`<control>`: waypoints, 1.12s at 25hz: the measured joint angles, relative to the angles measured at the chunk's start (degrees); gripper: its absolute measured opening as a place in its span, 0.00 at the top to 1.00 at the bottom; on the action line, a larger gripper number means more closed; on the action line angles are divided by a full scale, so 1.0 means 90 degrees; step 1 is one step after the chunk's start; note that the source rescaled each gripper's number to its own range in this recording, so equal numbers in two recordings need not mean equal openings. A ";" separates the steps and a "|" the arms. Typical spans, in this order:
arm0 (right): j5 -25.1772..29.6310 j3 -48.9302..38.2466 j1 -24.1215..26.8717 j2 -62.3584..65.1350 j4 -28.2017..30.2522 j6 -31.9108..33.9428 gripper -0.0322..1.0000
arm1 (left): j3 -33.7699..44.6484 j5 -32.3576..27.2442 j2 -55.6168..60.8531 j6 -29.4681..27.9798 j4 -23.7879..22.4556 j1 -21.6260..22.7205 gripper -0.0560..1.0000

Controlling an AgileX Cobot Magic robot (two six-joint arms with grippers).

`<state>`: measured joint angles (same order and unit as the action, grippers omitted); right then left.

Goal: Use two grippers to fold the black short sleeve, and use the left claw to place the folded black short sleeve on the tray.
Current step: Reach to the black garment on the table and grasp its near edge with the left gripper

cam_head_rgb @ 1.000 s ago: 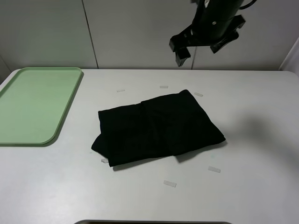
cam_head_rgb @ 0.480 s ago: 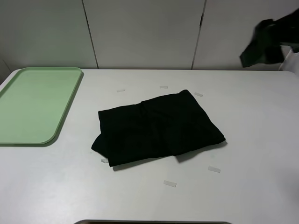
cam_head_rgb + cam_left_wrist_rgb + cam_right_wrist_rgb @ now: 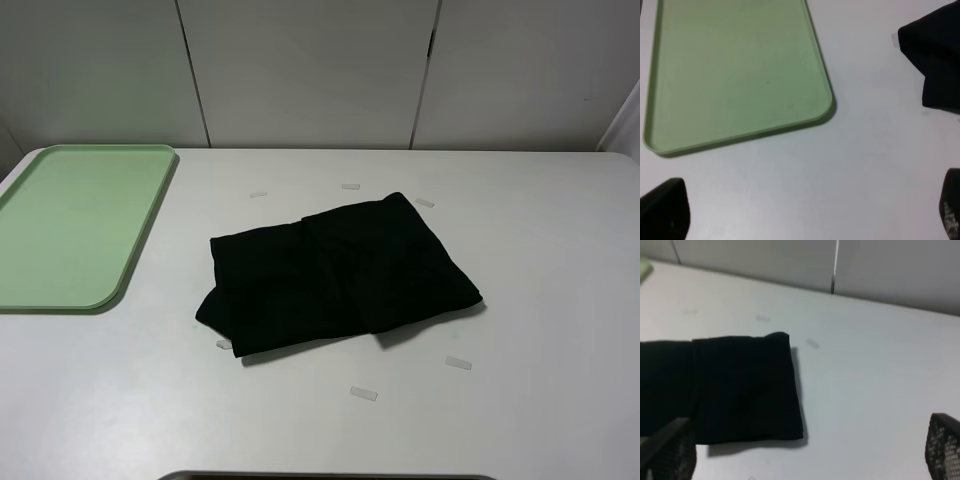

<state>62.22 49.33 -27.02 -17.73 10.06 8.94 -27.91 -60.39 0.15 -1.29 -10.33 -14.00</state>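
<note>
The black short sleeve (image 3: 340, 275) lies folded as a rough rectangle in the middle of the white table, with no gripper touching it. The empty pale green tray (image 3: 80, 225) sits at the far left. Neither arm shows in the exterior high view. In the left wrist view my left gripper (image 3: 807, 212) is open over bare table, between the tray (image 3: 740, 75) and a corner of the shirt (image 3: 940, 55). In the right wrist view my right gripper (image 3: 805, 452) is open and raised off the table near the shirt's (image 3: 730, 385) right end. Nothing is between either pair of fingers.
Small white tape strips (image 3: 363, 393) lie on the table around the shirt, one (image 3: 458, 362) at its front right and others (image 3: 350, 186) behind it. A grey panelled wall (image 3: 300, 70) runs along the table's back edge.
The right arm hung above the back of the table, swung off to the right and has left the exterior high view. The shirt and tray have not moved.
</note>
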 joint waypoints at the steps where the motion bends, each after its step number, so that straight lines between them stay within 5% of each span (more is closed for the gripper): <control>1: 0.0015 -0.0064 0.0000 0.0240 -0.0051 0.0000 0.00 | 0.0000 0.0000 0.0000 0.0000 0.0000 0.0000 0.00; 9: -0.0193 -0.1045 0.0000 0.1832 -0.0683 -0.0167 0.00 | 0.0000 0.0000 0.0000 0.0000 0.0000 0.0000 0.00; 17: -0.0616 -0.1704 0.0000 0.2007 -0.1248 -0.0902 0.00 | 0.0000 0.0000 0.0000 0.0000 -0.0007 0.0000 0.00; 28: -0.0356 -0.2258 0.0000 0.2007 -0.1210 -0.0993 0.00 | 0.0000 0.0026 0.0000 0.0000 -0.0007 0.0000 0.00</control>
<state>59.02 29.00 -27.02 0.33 -0.83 0.00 -27.91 -60.15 0.15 -1.29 -10.39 -14.00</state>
